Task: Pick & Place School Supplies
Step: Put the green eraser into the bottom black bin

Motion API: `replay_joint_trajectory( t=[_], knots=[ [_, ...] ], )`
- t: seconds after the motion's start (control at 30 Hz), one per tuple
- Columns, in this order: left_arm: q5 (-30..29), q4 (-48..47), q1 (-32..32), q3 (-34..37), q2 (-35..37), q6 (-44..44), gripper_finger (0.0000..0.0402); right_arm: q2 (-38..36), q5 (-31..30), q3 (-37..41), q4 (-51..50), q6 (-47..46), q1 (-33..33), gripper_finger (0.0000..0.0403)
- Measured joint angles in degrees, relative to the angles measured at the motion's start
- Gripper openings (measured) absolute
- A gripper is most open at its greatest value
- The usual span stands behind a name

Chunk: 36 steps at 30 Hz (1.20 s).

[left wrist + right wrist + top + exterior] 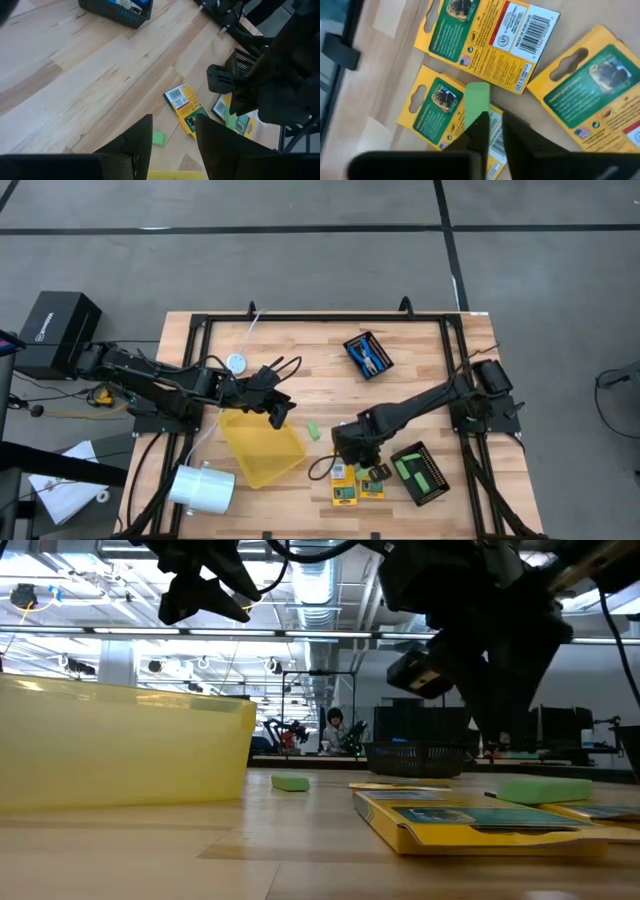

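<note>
Crayon boxes (490, 37) crowd right tool's (492, 125) green stick (476, 102).

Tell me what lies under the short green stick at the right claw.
The green stick rests on a yellow-and-green crayon box, one of three lying there. The right claw reaches it, its fingers nearly together, hiding the stick's near end and the box beneath.
</note>
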State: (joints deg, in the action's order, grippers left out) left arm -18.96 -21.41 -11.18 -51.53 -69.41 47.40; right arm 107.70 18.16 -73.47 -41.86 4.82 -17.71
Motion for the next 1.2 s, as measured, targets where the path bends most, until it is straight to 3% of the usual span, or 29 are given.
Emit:
replay_joint_trajectory(
  t=[0.27,0.53,0.87,1.0,1.1,1.2],
  knots=[
    [0.0,0.0,0.0,0.0,0.0,-0.4,0.0142,0.2,1.1,-0.1,-0.8,-2.5,-1.7,0.0152],
    [-0.2,0.0,0.0,-0.1,0.0,-1.9,0.0142,2.0,-4.8,1.7,2.7,-7.3,-5.9,0.0177],
    [-0.5,0.0,0.3,-0.1,0.0,-2.1,0.0142,3.7,-3.6,3.7,7.6,-11.0,-3.5,0.0166],
    [-0.5,0.0,0.3,-0.1,0.0,-2.1,0.0142,3.9,-5.7,3.7,8.7,-12.0,-3.5,0.0155],
    [-0.5,0.0,0.3,-0.1,0.0,-2.1,0.0142,3.9,-7.4,3.8,8.7,-12.3,-3.5,0.0114],
    [-0.5,0.0,0.3,-0.1,0.0,-2.1,0.0142,4.1,-7.6,3.9,8.9,-11.8,-3.4,0.0033]
  ],
)
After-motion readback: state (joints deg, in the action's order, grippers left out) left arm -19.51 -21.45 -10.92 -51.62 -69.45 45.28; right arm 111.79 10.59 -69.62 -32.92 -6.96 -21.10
